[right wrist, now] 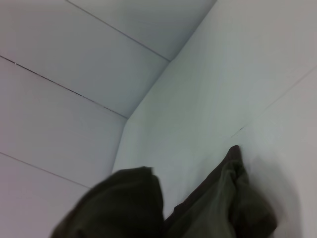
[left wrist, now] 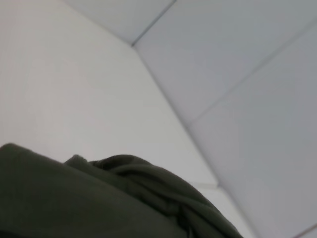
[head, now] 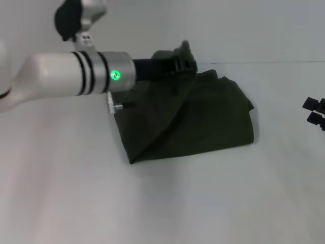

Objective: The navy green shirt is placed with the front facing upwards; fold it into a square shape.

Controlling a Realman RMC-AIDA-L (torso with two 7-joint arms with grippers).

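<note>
The navy green shirt point(head: 203, 119) lies on the white table point(head: 167, 203), a little right of the centre of the head view, already folded into a thick, roughly four-sided bundle. One diagonal crease runs from its lower left corner up toward the top edge, and the right side ends in a rounded fold. No lettering shows on the cloth from here. The left arm point(head: 66, 73) comes in from the left edge of the frame, in the upper half, a white tube with black rings and a green light near the wrist. The left gripper point(head: 175, 61) is at the top edge of the bundle, near the upper centre of the frame, and a small raised bunch of dark cloth is around its black fingers; it seems to pinch this cloth, but the fingers are hidden, so I cannot tell with certainty. In the left wrist view, rumpled folds of the shirt point(left wrist: 124, 198) fill the lower part, with the white surface behind. The right gripper point(head: 316, 112) is at the right edge of the head view, at middle height, well apart from the shirt; only its black tips show, and I cannot tell if it is released or clenched. The right wrist view shows dark cloth point(right wrist: 218, 203) along the bottom.
</note>
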